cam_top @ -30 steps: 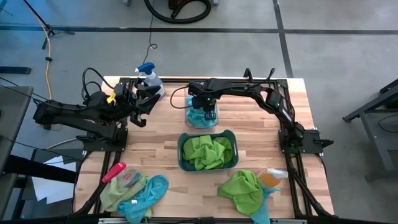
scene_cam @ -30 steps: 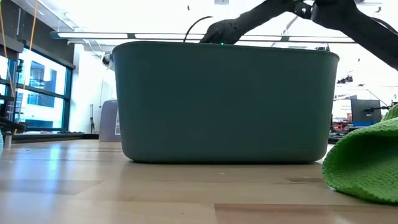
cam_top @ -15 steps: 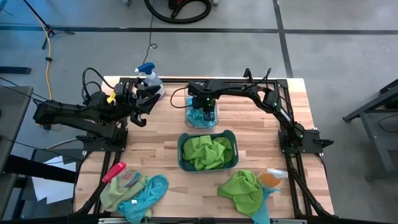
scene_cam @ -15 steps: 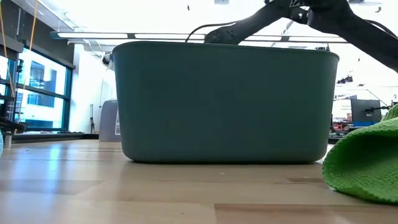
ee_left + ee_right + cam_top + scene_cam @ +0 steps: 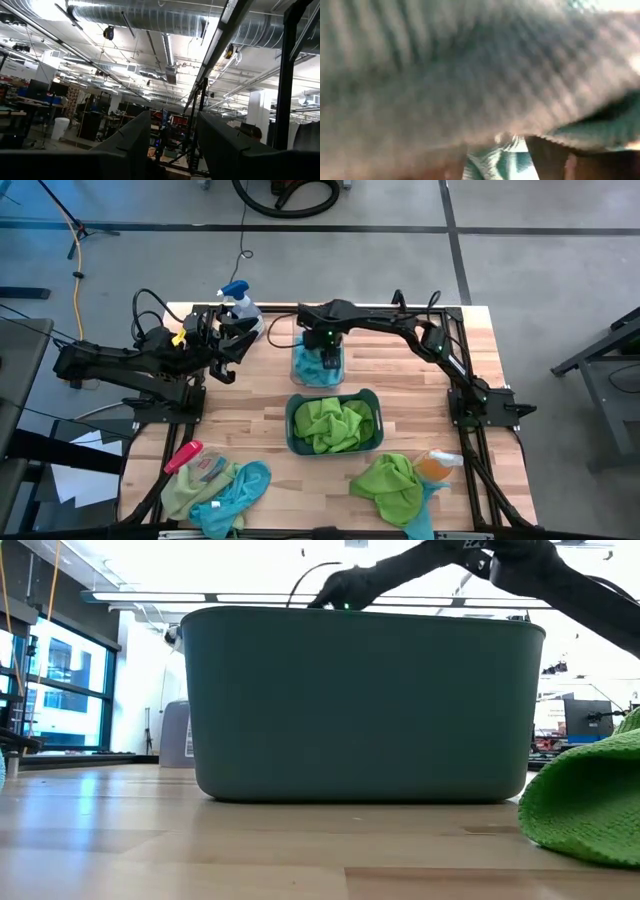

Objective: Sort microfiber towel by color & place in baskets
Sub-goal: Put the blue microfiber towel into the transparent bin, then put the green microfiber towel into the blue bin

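The clear basket (image 5: 300, 373) at the table's far middle holds turquoise towels (image 5: 316, 372). My right gripper (image 5: 328, 358) points down into it, fingers apart (image 5: 500, 161), and blurred cloth (image 5: 470, 75) fills its wrist view. In front of it stands the dark teal basket (image 5: 292, 425) (image 5: 360, 705), filled with lime green towels (image 5: 335, 423). More towels lie loose near the front edge: a green and turquoise heap (image 5: 225, 490) at the left and a green heap (image 5: 390, 485) (image 5: 590, 800) at the right. My left gripper (image 5: 228, 358) (image 5: 172, 145) waits open at the far left, pointing up. My right gripper stands open among the turquoise towels in the clear basket. Cloth lies right before its camera and between its fingers (image 5: 555, 160). Whether the fingers touch the cloth, I cannot tell.
A spray bottle (image 5: 238, 302) stands at the far left by the left arm. A clear bottle with a pink top (image 5: 185, 455) lies on the left heap, and an orange object (image 5: 437, 466) sits by the right heap. Bare wood shows between the baskets and the left edge.
My right gripper rose a little inside the clear basket. The left arm kept still, and the towels outside the baskets lie as before.
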### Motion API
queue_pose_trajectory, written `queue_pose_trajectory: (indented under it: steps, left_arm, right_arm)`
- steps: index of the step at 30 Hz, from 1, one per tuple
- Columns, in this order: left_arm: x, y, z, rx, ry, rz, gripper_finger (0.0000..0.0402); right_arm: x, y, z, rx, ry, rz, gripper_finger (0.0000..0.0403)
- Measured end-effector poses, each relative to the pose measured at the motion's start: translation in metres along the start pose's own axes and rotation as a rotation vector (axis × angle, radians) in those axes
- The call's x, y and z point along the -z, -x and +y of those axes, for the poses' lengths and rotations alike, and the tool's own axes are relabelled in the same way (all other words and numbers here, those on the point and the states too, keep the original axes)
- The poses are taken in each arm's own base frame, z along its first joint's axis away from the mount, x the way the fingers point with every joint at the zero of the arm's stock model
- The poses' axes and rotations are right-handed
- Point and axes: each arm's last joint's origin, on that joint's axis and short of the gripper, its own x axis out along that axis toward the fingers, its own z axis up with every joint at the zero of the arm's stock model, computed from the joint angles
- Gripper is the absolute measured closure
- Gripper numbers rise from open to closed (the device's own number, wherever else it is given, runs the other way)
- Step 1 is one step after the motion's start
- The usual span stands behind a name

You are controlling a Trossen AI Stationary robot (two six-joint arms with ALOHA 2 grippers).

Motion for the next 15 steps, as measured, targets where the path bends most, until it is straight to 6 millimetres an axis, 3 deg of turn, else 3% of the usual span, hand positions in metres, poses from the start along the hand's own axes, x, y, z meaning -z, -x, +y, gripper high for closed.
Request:
queue_pose_trajectory:
  steps: [9, 15]
  left_arm:
    - [0.000, 0.000, 0.000, 0.000, -0.033, 0.000, 0.0253]
    - [0.000, 0.000, 0.000, 0.000, -0.041, -0.001, 0.0253]
  right_arm:
    - [-0.005, 0.053, -0.013, 0.039, 0.012, -0.074, 0.0189]
    - [0.012, 0.073, -0.025, 0.009, -0.029, -0.075, 0.0190]
